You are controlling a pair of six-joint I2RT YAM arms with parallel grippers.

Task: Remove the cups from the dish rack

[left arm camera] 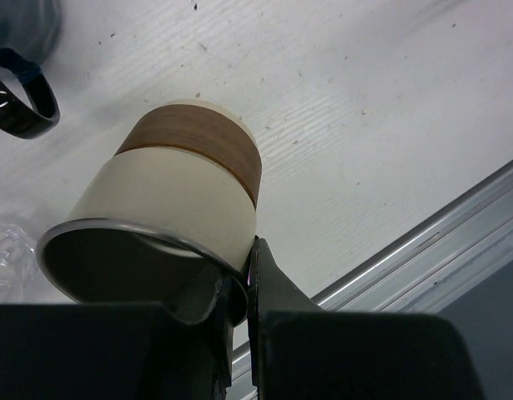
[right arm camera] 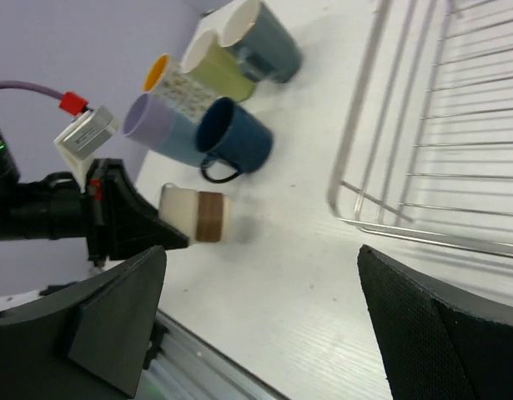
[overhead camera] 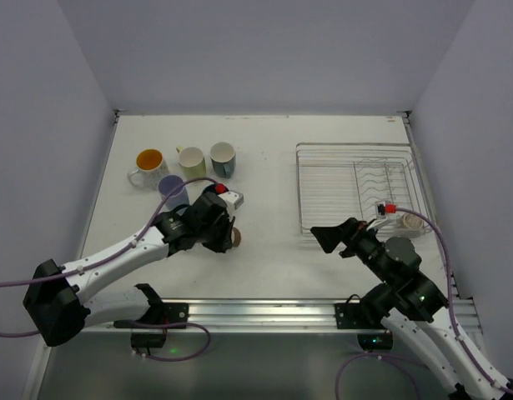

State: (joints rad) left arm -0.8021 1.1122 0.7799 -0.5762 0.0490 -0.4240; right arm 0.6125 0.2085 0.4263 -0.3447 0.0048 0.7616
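Observation:
My left gripper (overhead camera: pixel 220 230) is shut on the rim of a cream cup with a brown band (overhead camera: pixel 236 239), one finger inside and one outside (left arm camera: pixel 243 275). The cup (left arm camera: pixel 181 175) is roughly upright just over the table. It also shows in the right wrist view (right arm camera: pixel 198 215). Behind it stand the orange-inside cup (overhead camera: pixel 148 165), yellow-green cup (overhead camera: pixel 191 160), grey cup (overhead camera: pixel 223 157) and lavender cup (overhead camera: pixel 173 190). The navy cup (right arm camera: pixel 235 137) shows beside the lavender one (right arm camera: pixel 156 129). My right gripper (overhead camera: pixel 333 237) is open and empty (right arm camera: pixel 264 325), at the near left corner of the dish rack (overhead camera: pixel 356 187).
A small pale round thing (overhead camera: pixel 406 221) sits at the rack's near right corner, partly hidden by my right arm; I cannot tell what it is. A metal rail (overhead camera: pixel 264 312) runs along the table's near edge. Walls close in the left, right and back.

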